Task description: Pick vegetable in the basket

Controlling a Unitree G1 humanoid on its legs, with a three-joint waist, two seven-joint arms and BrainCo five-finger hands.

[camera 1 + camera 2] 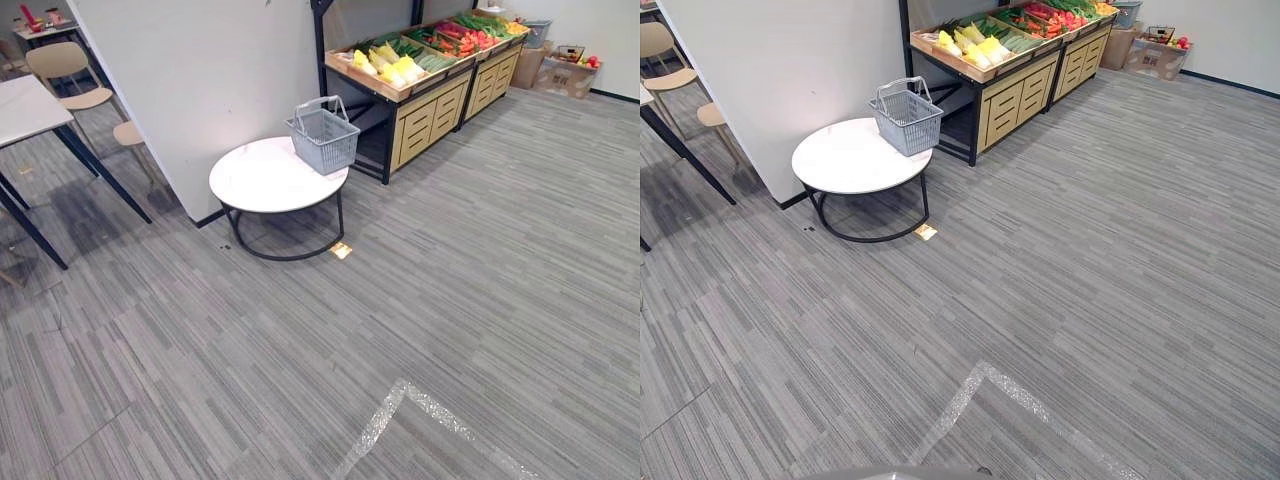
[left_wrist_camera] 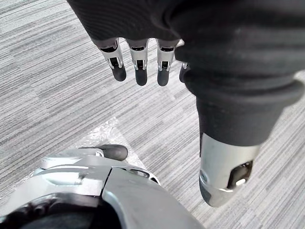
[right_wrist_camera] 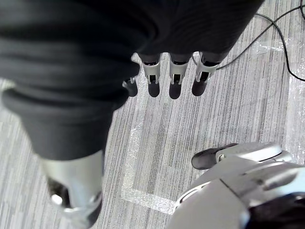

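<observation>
A grey basket [image 1: 324, 135] with its handles raised is seen standing upright on a round white table [image 1: 255, 180], at the edge nearest a wooden stand [image 1: 432, 108]. The table is set on a dark metal frame on the grey striped floor [image 1: 470, 300], just beside the corner of a white wall [image 1: 200, 80].

The vegetables [image 1: 392, 66] are laid in the slanted trays on top of the stand, well apart from the basket: yellow ones at the near end, then green ones, with red ones further along. Drawers are fitted in the front of the stand. A beige chair [image 1: 68, 72] is placed beyond the wall, on the left.

The left hand [image 2: 140, 62] is shown in its wrist view hanging over the floor, released, with the fingers [image 2: 117, 69] straight and the thumb [image 2: 224, 176] held apart from them. The right hand [image 3: 174, 78] is shown likewise in its own wrist view, relaxed above the floor, its fingers [image 3: 153, 81] extended in a row. Both hands are kept well apart from the table and the stand.
</observation>
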